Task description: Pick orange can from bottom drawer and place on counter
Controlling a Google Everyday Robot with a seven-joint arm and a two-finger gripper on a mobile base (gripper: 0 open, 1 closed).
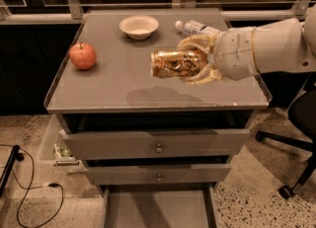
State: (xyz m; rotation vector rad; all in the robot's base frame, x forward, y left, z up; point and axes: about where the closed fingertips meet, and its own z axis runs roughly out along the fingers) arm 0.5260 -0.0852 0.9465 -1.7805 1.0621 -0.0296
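My gripper (195,63) is shut on the orange can (177,63), a shiny golden can with dark print, held on its side with its end pointing left. It hangs above the right middle of the counter (118,86), whose glossy grey top shows the can's shadow below it. The bottom drawer (158,207) stands pulled out at the foot of the cabinet, a flat grey tray with nothing showing in it.
On the counter are a red apple (83,56) at the left, a white bowl (139,26) at the back, and a white-labelled plastic bottle (193,26) lying behind my gripper. Two upper drawers with knobs (158,148) are shut. A black chair base (291,145) stands at the right.
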